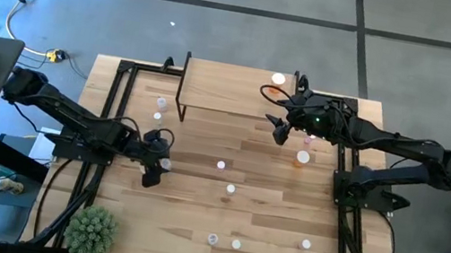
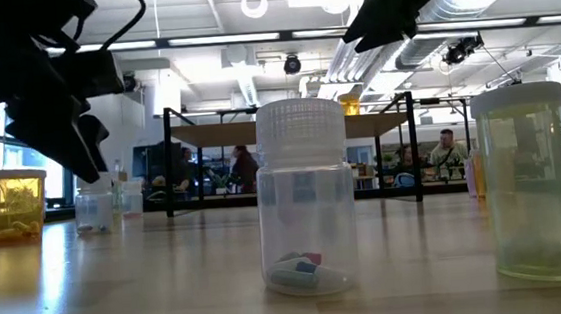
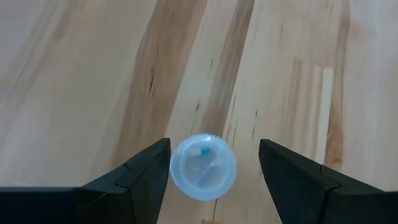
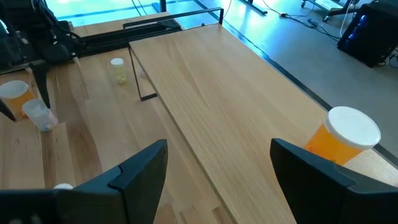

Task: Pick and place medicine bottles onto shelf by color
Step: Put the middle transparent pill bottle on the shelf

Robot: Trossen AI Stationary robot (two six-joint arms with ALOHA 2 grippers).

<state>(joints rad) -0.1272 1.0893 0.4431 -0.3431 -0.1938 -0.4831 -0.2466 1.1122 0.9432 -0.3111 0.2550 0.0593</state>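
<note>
Bottles lie scattered over the desk (image 1: 192, 221), and so far only one orange bottle (image 4: 342, 138) with a white cap stands on the shelf (image 4: 224, 106), near its far right corner; judged by that, the sorting has barely started. The left hand (image 3: 214, 163) is at work on the left side of the desk, poised straight above a bluish-clear bottle (image 3: 203, 167), whose cap shows between its two dark fingers (image 3: 140, 177). The fingers stand wide, one on either side of the cap and apart from it, so nothing is gripped yet. This looks like the pick step for that bottle: the next move calls for lowering the hand until the fingers flank the bottle's body, closing on it without tipping it, then lifting and carrying it over to the shelf at the back of the desk. The right hand (image 4: 217, 163) hangs over the shelf's right part, fingers spread and empty, with the orange bottle just beyond one fingertip; it seems free to fetch another. A second orange bottle (image 1: 302, 158) and a pink one (image 1: 308, 140) stand near it on the desk in front of the shelf, and grouping by color would suggest the orange one goes beside its twin.
</note>
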